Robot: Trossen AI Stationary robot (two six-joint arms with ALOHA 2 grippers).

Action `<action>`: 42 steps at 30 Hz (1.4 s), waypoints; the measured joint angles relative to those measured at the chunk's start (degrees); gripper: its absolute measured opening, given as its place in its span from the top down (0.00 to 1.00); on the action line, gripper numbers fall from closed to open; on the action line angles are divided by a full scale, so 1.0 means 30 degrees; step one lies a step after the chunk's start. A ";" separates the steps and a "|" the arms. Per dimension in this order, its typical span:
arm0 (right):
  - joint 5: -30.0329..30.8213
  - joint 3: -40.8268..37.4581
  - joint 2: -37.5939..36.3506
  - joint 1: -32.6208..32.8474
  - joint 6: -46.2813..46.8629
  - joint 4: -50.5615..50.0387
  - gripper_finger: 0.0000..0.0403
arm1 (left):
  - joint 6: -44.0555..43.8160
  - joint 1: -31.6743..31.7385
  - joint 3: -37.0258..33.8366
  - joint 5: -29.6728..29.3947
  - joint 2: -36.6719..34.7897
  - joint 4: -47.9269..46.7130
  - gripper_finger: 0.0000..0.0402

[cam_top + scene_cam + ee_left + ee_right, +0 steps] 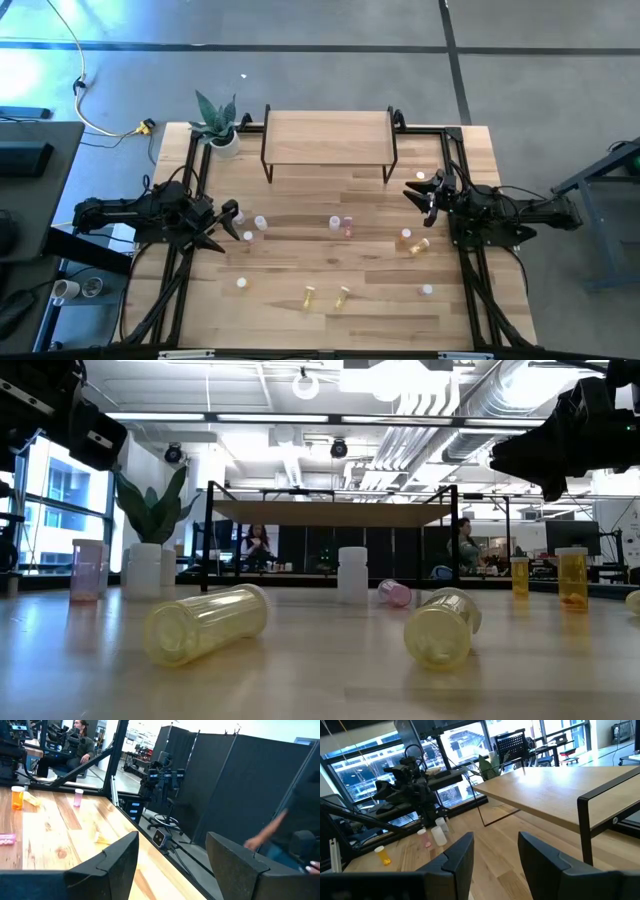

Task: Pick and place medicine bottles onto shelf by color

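Left gripper (232, 222) hangs over the bench's (330, 310) left side, fingers (117, 860) spread wide, nothing between them. Just right of it, two white bottles (261, 222) stand close together; an orange one (241, 283) sits nearer the front edge.

Potted plant (216, 125) at the back-left corner, beside the shelf (328, 137). Shelf top is bare wood on black legs, set at the bench's back centre (no bottles on it yet).

Mid-bench: a white bottle (334, 223) and a pink bottle (347, 227) side by side. Toward the front, two pale yellow bottles (342, 295) lie on their sides; the low view shows both tipped over.

Further right: a yellow bottle (418, 245) lying down near a standing orange one (406, 235), and a pink bottle (427, 291) near the front right.

Right gripper (418, 192) hovers right of the shelf, close to an orange bottle (420, 176). Its fingers (457, 855) are parted, holding nothing.
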 joint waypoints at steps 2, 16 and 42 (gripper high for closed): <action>0.0000 -0.0003 0.0000 0.0000 -0.0001 0.0000 0.64 | -0.0076 0.0000 0.0000 0.0000 0.0000 0.0000 0.45; 0.0000 -0.0003 -0.0001 0.0000 0.0004 0.0000 0.64 | -0.5047 0.0000 0.0000 -0.0007 -0.0001 0.0000 0.45; 0.0000 -0.0003 0.0000 0.0000 0.0000 0.0000 0.64 | -0.9349 0.0007 -0.0007 -1.4827 0.0000 0.0320 0.45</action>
